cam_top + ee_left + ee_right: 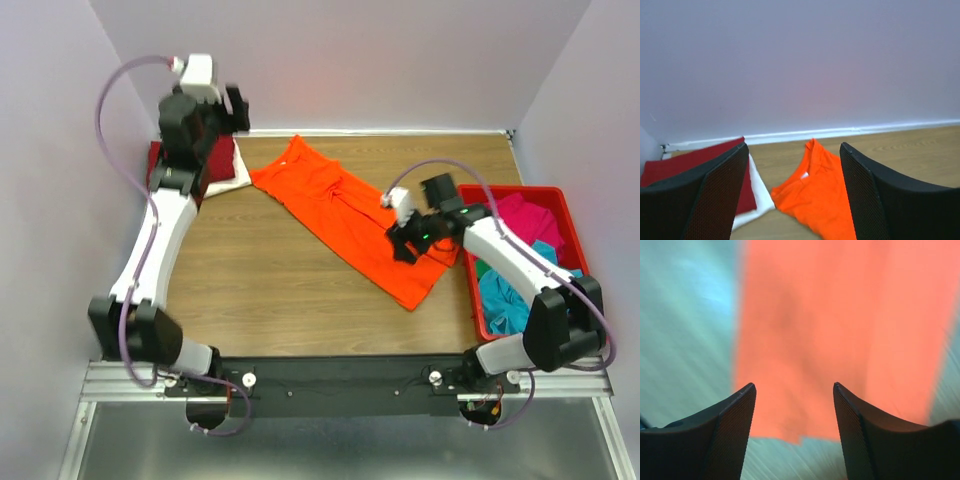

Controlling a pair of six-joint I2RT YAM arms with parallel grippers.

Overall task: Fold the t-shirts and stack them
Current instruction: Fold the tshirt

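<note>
The orange t-shirt [345, 215] lies spread diagonally across the table, collar toward the back; it also shows in the left wrist view [820, 200] and, blurred, in the right wrist view [840, 330]. The dark red t-shirt [222, 158] lies folded on the white t-shirt [232, 184] at the back left. The magenta pink t-shirt [525, 218] and the teal t-shirt [505, 300] lie crumpled in the red tray. My left gripper [238, 110] is open and empty, raised above the back left. My right gripper [403, 245] is open and empty just over the orange shirt's lower right part.
The red plastic tray [570, 215] stands at the table's right edge. Walls close in the table at the back and both sides. Bare wooden tabletop [260, 290] lies in front of the orange shirt.
</note>
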